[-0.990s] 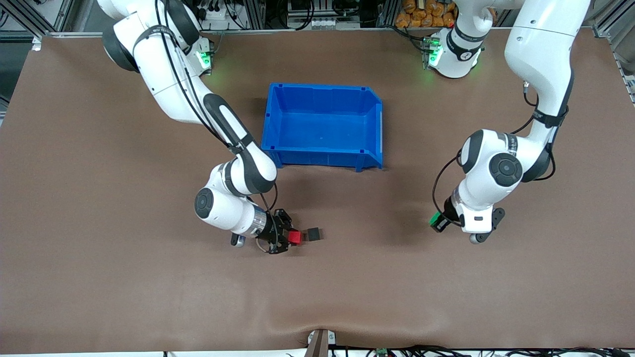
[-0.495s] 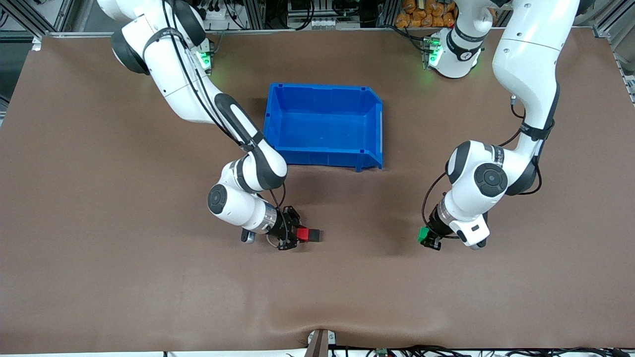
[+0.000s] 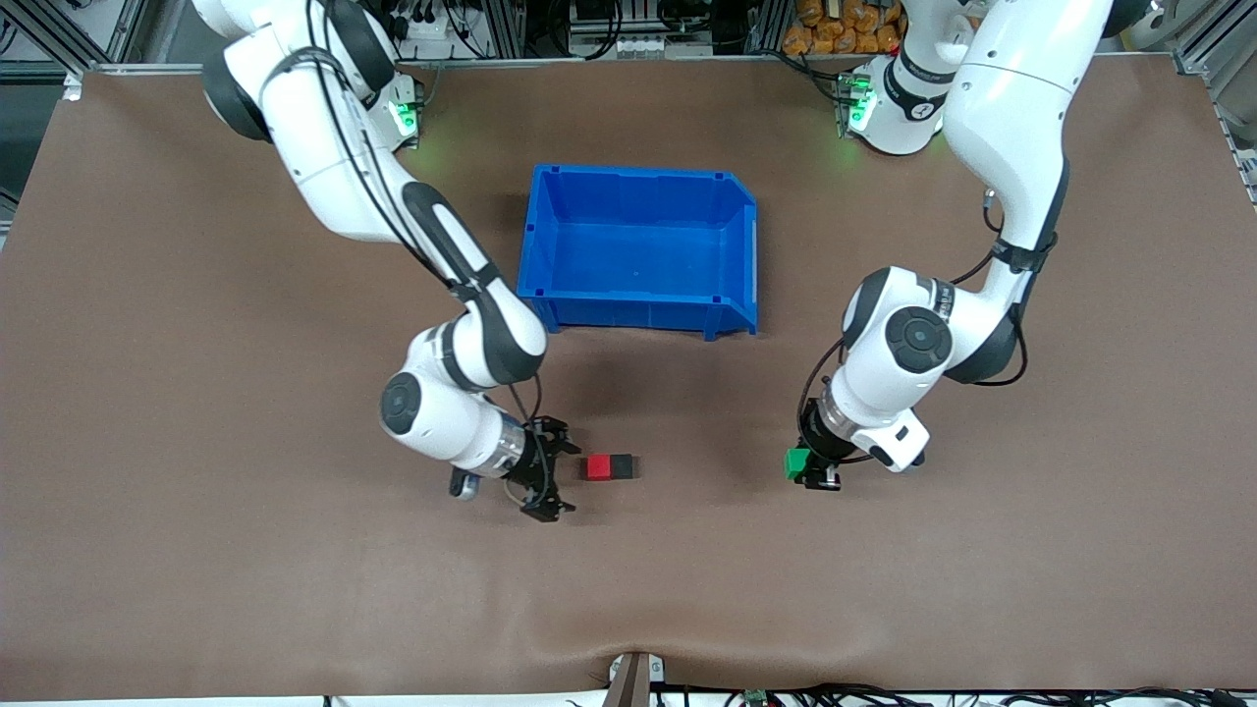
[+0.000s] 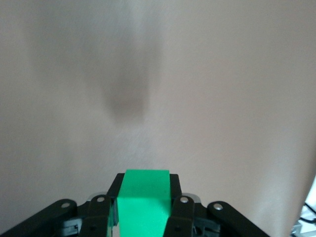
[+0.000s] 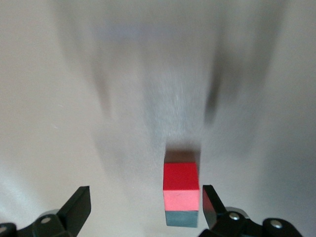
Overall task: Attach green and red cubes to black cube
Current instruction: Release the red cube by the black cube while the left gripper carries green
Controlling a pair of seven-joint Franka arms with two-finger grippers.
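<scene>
Change since a second ago: we see the right end effector [image 3: 556, 480] has let go of the red cube [image 3: 595, 466] and drawn back from it toward the right arm's end of the desk [image 3: 196, 550]; the left arm has carried the green cube [image 3: 794, 462] closer to the pair.
Red cube: we find it resting on the desk, pressed against the black cube [image 3: 623, 466], touching side to side.
Joined pair: its long axis runs along the desk from one arm's end to the other, red half toward the right arm, black half toward the left arm.
Right end effector: we see its fingers spread wide, holding nothing, low over the desk just beside the red end of the pair; in the right wrist view the red cube [image 5: 180, 187] sits ahead between the two fingers [image 5: 76, 209], apart from both.
Left end effector [image 3: 811, 465]: we see it clamped on the green cube, over bare desk toward the left arm's end, well apart from the black cube; the left wrist view shows the green cube [image 4: 143, 201] pinched between both fingers [image 4: 181, 211].
Blue bin [image 3: 640, 304]: we see it farther from the front camera than the cubes.
</scene>
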